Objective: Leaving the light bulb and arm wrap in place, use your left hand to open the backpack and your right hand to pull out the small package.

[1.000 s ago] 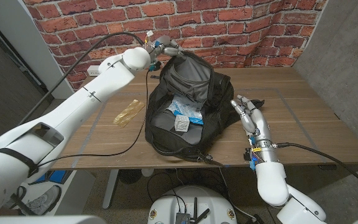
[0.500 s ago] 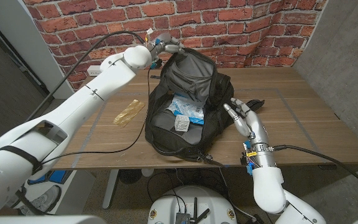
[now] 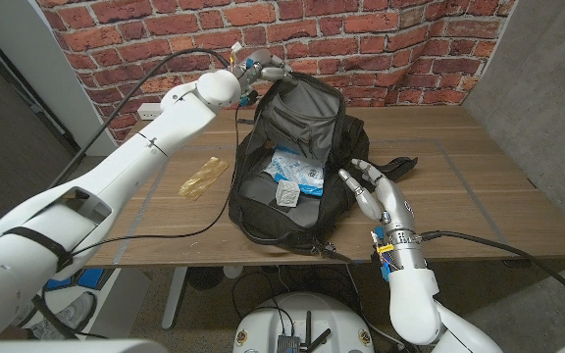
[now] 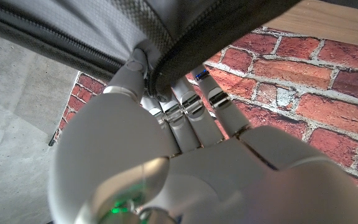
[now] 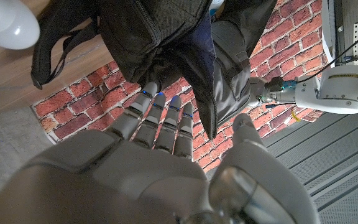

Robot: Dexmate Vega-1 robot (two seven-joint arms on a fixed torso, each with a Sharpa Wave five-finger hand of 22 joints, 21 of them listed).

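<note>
Left robot hand (image 3: 263,71) grips backpack (image 3: 297,162) flap; no readable writing.

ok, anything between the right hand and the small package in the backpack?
Head view: the backpack's black side wall stands between the right hand and the small package lying inside. The hand is open, just outside the rim.

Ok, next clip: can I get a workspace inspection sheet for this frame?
Surface: wooden table, bare at its right end.
Job's things: black backpack open; white and blue packages inside.
Clutter: tan packet left of the backpack.
Hands: left hand grips the backpack's raised top edge; right hand open beside the backpack's right side.
Cables: black cable along the left arm and across the table.
Surroundings: brick wall; wall outlet.
</note>
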